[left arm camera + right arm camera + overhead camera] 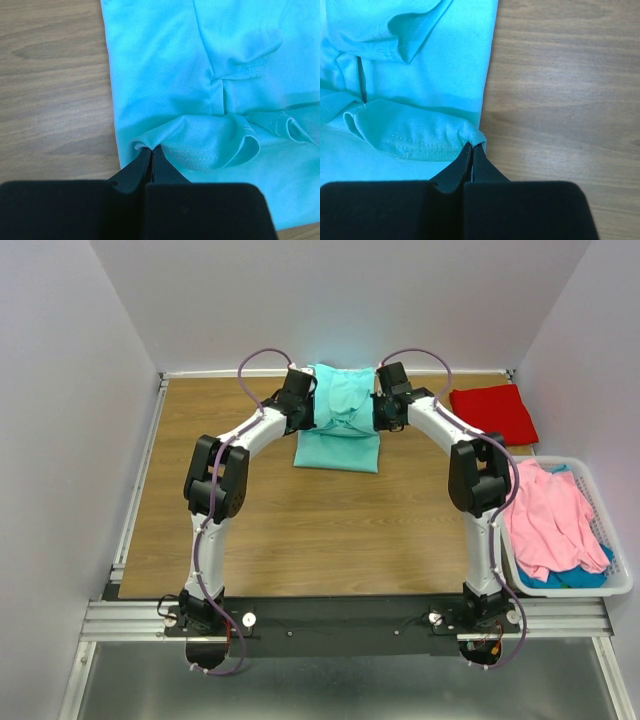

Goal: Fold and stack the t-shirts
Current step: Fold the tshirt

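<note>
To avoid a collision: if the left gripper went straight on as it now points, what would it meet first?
The aqua t-shirt: the left gripper is shut on a fold of it, and more of its cloth lies just ahead. Depth is unclear.

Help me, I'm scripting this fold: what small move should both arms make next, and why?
Probably draw both pinched corners evenly across the aqua t-shirt, then lower them. The left fingers and right fingers are each shut on a hemmed edge, and the fold looks unfinished.
</note>
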You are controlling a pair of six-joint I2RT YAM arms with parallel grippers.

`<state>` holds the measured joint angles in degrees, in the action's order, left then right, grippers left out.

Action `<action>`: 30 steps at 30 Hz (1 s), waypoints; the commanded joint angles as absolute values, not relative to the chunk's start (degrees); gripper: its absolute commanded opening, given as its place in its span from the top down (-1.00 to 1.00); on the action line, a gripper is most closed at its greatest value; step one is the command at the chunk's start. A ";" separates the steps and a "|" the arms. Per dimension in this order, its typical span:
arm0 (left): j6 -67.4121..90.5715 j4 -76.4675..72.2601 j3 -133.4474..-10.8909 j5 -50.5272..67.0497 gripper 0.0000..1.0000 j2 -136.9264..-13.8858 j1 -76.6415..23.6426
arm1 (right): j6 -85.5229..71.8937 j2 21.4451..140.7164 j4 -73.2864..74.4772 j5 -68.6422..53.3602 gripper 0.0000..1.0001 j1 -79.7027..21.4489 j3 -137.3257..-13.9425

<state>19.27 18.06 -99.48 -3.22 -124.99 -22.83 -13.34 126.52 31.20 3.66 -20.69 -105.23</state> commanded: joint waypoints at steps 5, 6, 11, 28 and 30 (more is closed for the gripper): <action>20.13 11.43 -94.32 -5.80 1.00 -123.23 -22.32 | -11.16 126.92 26.11 5.36 0.97 -20.21 -103.10; 20.39 10.64 -93.87 -5.80 1.00 -122.96 -22.24 | -11.08 126.74 25.67 5.19 0.96 -20.21 -102.83; 20.92 10.46 -92.20 -4.84 1.00 -122.78 -22.32 | -10.90 125.60 24.52 2.39 0.98 -20.30 -100.64; 26.02 15.03 -75.95 4.83 1.00 -114.89 -23.38 | -15.82 121.65 24.52 -13.88 0.99 -20.39 -85.01; 26.02 16.51 -71.30 5.10 1.00 -111.28 -24.86 | -17.39 118.31 24.61 -16.08 0.99 -20.65 -79.91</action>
<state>24.80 11.20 -77.30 1.74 -115.55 -22.87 -14.48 121.60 20.97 -10.63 -20.29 -87.02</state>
